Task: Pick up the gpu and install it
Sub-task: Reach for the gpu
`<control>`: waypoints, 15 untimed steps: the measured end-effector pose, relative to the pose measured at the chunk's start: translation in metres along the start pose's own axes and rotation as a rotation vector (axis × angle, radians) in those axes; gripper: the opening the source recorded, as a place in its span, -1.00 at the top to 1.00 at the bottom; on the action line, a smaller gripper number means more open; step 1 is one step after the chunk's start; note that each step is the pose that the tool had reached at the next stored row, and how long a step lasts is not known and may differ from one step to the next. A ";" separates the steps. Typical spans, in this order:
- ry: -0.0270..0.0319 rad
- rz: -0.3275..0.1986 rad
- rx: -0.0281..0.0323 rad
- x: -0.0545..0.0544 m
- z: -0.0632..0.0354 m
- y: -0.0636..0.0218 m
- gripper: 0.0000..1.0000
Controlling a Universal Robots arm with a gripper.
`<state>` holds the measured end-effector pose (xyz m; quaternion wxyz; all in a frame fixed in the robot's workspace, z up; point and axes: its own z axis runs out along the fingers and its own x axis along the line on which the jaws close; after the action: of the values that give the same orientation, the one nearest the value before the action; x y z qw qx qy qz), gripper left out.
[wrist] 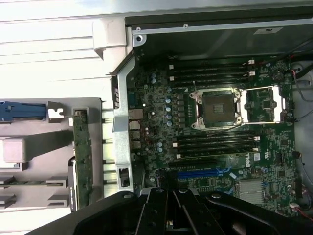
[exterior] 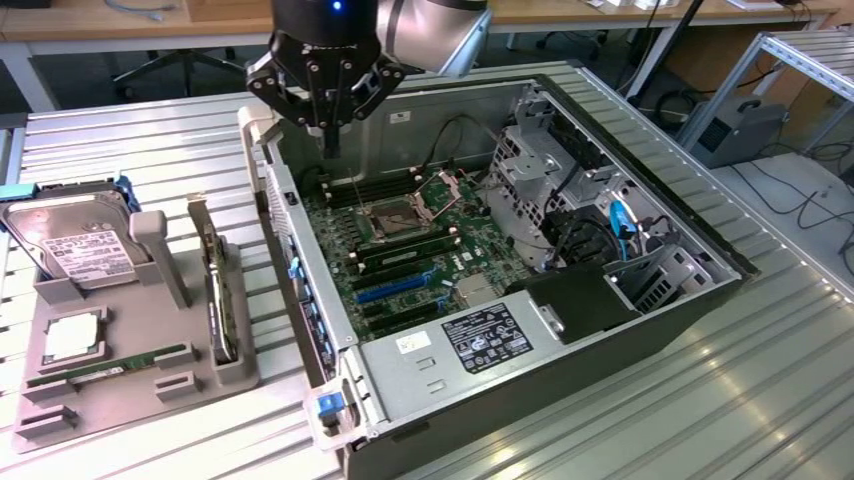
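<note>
The gpu stands on its long edge in a slot of the grey holder, to the exterior view's left of the open computer case. The wrist view shows it edge-on as a thin green strip. My gripper hangs above the case's left side, over the motherboard, well apart from the gpu. Its black fingers are shut together and hold nothing. Blue expansion slots lie on the board; one of them sits just ahead of my fingertips.
A silver hard drive with a white label leans in the holder's back. A green RAM stick and a square chip lie in its front. An open processor socket and a drive cage sit inside the case.
</note>
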<state>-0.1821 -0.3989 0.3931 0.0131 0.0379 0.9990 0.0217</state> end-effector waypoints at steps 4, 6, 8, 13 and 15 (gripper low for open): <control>0.0000 0.000 0.0000 0.001 0.0000 -0.0001 0.79; 0.0000 0.000 0.0000 0.001 0.0000 -0.0001 0.79; 0.0000 0.000 0.0000 0.002 0.0000 -0.0001 0.79; 0.0000 0.000 -0.0001 0.003 0.0001 -0.0002 0.79; 0.0000 0.000 0.0000 0.004 0.0000 -0.0003 0.79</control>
<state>-0.1858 -0.3989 0.3929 0.0131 0.0379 0.9990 0.0217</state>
